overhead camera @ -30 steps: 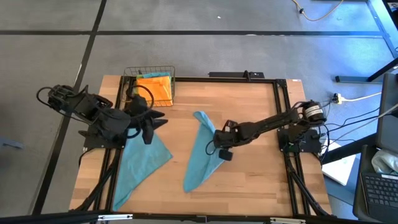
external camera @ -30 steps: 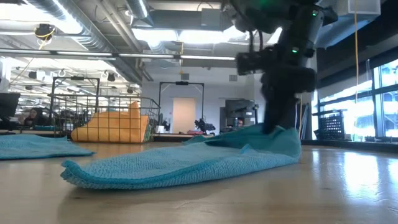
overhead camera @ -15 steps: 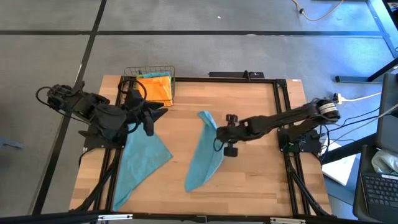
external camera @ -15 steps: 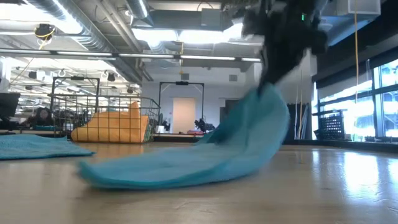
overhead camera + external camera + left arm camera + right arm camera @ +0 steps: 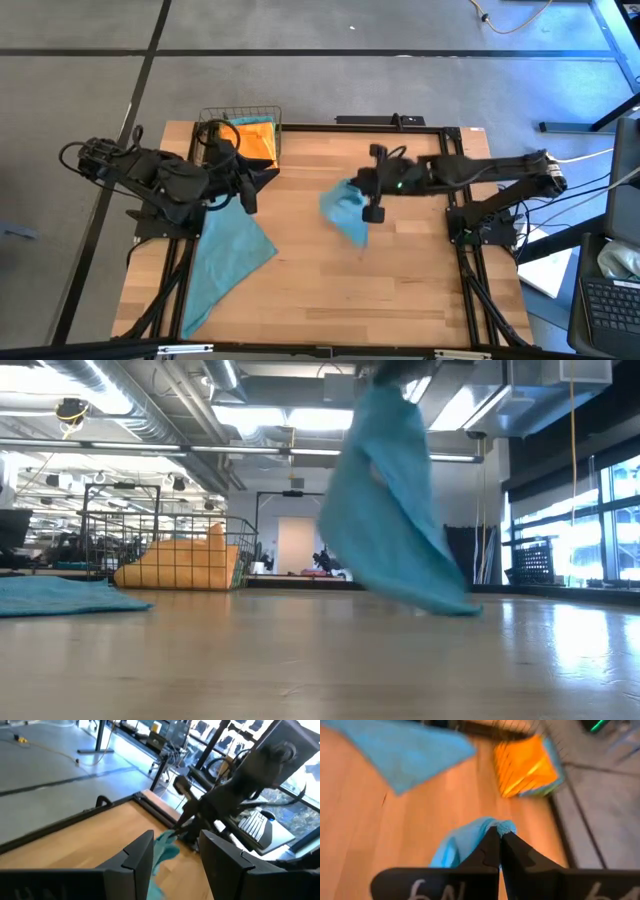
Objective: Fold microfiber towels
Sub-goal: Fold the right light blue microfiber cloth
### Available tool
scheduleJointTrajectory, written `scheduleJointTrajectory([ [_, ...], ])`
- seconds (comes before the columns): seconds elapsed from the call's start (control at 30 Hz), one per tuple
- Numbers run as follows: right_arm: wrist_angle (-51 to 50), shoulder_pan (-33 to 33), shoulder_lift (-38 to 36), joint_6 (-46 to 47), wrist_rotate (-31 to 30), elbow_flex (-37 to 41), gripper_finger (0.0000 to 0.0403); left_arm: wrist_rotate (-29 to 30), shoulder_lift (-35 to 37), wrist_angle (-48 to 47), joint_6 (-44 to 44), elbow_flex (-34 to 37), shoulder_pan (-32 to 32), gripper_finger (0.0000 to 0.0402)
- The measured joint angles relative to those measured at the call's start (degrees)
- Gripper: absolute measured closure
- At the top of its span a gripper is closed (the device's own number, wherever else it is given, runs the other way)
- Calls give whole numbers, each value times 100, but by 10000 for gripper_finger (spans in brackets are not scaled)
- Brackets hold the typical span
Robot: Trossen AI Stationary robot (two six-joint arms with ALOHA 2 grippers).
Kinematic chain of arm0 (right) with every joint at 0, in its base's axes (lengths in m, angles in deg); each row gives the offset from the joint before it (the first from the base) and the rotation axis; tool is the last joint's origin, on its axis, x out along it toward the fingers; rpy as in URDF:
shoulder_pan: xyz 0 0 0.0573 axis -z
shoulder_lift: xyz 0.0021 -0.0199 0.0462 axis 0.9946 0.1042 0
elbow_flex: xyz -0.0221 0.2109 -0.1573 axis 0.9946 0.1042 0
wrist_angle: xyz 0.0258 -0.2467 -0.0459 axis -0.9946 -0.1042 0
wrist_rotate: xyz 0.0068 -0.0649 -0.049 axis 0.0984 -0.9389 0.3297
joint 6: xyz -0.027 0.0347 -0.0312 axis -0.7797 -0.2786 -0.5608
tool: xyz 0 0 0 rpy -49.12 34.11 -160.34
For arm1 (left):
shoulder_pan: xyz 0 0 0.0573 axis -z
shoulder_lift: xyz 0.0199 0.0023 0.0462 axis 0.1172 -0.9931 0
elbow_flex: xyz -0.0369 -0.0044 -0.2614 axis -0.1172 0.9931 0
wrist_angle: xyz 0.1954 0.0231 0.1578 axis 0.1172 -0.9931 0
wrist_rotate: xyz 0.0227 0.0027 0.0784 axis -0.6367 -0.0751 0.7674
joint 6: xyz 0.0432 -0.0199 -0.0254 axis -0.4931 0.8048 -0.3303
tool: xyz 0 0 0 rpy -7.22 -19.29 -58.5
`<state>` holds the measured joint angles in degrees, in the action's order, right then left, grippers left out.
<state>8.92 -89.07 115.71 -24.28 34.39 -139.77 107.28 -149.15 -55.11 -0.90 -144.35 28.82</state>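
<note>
- Right gripper [image 5: 372,196] clamped tight on a corner of the teal towel [image 5: 345,212], mid-table, raised off the wood.
- In the right wrist view, fingertips [image 5: 496,841] pinched together with the cloth edge sticking out just past them.
- Towel hanging straight below the claw, long axis near vertical; in the low view the drape [image 5: 385,500] runs from the top edge down to a tail at or just above the tabletop [image 5: 320,660] — contact hard to call.
- Left gripper [image 5: 246,188] hovering with fingers spread, holding nothing, near the wire basket [image 5: 240,120], over the top corner of the second teal towel [image 5: 225,255] lying flat on the left side.
- Orange towel [image 5: 252,140] sitting in the basket.
- Key relation: free hanging end lies below and slightly toward the left arm's side of the right claw; right arm has the only hold, left arm is the nearer one for catching a second corner.
- Versus a second ago: then the towel lay long and diagonal on the wood with the right claw low on its edge; half a second ago partly peeled up; now nearly all airborne and bunched, claw shifted toward the table's far edge.
- Left arm roughly unchanged, nudged slightly toward centre.
</note>
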Motion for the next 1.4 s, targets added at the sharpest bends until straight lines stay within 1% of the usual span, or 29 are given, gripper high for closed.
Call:
scheduleJointTrajectory([
  [0.07,-34,51,24,-135,24,-388,399,4,1,165,-215,0,-15,251],
  [0.1,-41,80,25,-223,153,-554,399,5,2,255,-364,0,-16,251],
  [0.23,-23,287,16,-138,1206,-1025,398,-214,83,726,-1136,2,-14,251],
  [0.27,-135,350,16,-68,1377,-1074,398,-271,110,880,-1294,2,-14,251],
  [0.3,-286,409,17,-30,1308,-1090,396,-280,120,1018,-1429,0,-14,251],
  [0.33,-443,473,21,-8,940,-1089,394,-283,118,1148,-1563,0,-14,251],
  [0.4,-515,624,15,289,-111,-1079,390,-446,105,1322,-1869,0,-14,251],
  [0.43,-315,713,2,569,-269,-1079,390,-637,105,1395,-2019,0,-14,251],
  [0.47,42,794,-13,748,92,-1080,390,-809,110,1448,-2127,0,-14,251],
  [0.53,424,854,-24,665,1517,-1107,392,-982,160,1423,-2175,0,-7,251],
  [0.57,315,770,26,524,1841,-1112,393,-1012,179,1420,-2166,-1,-6,251],
  [0.6,57,682,53,449,1717,-1109,395,-1019,209,1417,-2159,-2,-7,251],
  [0.63,-256,618,90,502,1276,-1082,396,-1016,234,1399,-2161,-2,-7,251],
  [0.67,-519,588,120,802,723,-1056,396,-995,246,1399,-2158,-2,-10,251],
  [0.7,-474,625,141,1181,419,-1042,396,-958,254,1408,-2154,-2,-10,251],
  [0.73,-133,709,152,1356,607,-1049,395,-877,253,1410,-2159,-2,-10,251],
  [0.8,350,766,153,961,1857,-1093,393,-817,241,1406,-2261,-2,-7,251],
  [0.83,281,717,191,708,2080,-1123,392,-824,242,1403,-2321,-2,-10,251],
  [0.87,76,617,207,693,1794,-1149,392,-841,243,1405,-2366,-2,-15,251],
  [0.9,-159,542,241,895,1291,-1139,392,-844,243,1407,-2421,-2,-34,251],
  [0.93,-326,526,261,1131,985,-1111,392,-841,235,1418,-2434,-2,-59,251],
  [0.97,-261,593,269,1257,1013,-1106,392,-830,222,1433,-2429,-2,-92,251],
  [1.03,198,706,289,1083,1748,-1150,390,-763,168,1431,-2423,-2,-153,251],
  [1.07,195,718,281,983,1848,-1154,390,-755,143,1423,-2423,-2,-190,251],
  [1.1,82,668,295,1070,1606,-1154,390,-745,104,1423,-2421,-2,-231,251],
  [1.17,10,517,363,1563,958,-1133,390,-754,2,1473,-2421,-2,-373,251],
  [1.23,197,520,372,1508,1015,-1112,390,-869,-150,1665,-2412,-2,-486,251],
  [1.3,658,539,359,1171,1056,-1173,390,-1063,-299,1891,-2429,0,-583,251],
  [1.4,285,363,529,610,720,-1649,390,-1483,-542,2139,-2452,-4,-770,250],
])
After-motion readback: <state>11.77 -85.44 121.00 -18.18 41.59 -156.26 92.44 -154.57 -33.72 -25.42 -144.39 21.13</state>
